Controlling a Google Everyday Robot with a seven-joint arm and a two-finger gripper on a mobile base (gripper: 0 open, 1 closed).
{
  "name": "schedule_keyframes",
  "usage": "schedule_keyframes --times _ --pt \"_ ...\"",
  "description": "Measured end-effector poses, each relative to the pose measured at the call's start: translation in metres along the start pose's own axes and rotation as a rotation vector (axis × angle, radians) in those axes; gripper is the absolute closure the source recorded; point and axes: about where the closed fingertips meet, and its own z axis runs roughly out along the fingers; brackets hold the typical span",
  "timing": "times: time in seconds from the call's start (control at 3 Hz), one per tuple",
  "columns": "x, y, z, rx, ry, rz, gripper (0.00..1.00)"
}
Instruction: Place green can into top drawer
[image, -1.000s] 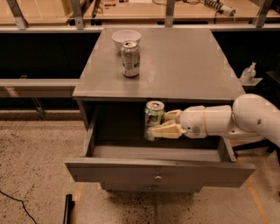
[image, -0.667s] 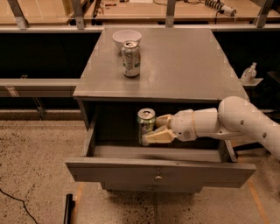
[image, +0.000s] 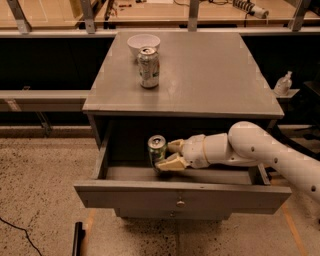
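The green can (image: 156, 150) is upright inside the open top drawer (image: 180, 196), left of its middle, its silver top showing. My gripper (image: 169, 154) reaches in from the right on a white arm and its fingers (image: 171, 163) are opening at the green can's right side. I cannot tell whether the can rests on the drawer floor. The drawer is pulled out wide, its front panel with a small round knob (image: 180, 203) facing me.
On the grey cabinet top (image: 210, 75) stand a paler silver-white can (image: 148, 67) and a white bowl (image: 143, 44) behind it. A small bottle (image: 283, 83) sits on a ledge at the right. A black cable (image: 15, 230) lies on the speckled floor at lower left.
My gripper has carried the green can leftward inside the drawer, from about the middle to left of the middle, and slightly lower.
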Motion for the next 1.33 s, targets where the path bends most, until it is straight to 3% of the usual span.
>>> schedule_keyframes --times 0.67,1.0,1.33 --pt "0.029 -0.009 0.019 0.080 0.048 0.006 0.36" --pt "0.028 -0.021 0.003 0.078 0.042 0.045 0.12" --pt "0.018 -0.026 -0.031 0.072 0.036 0.094 0.13"
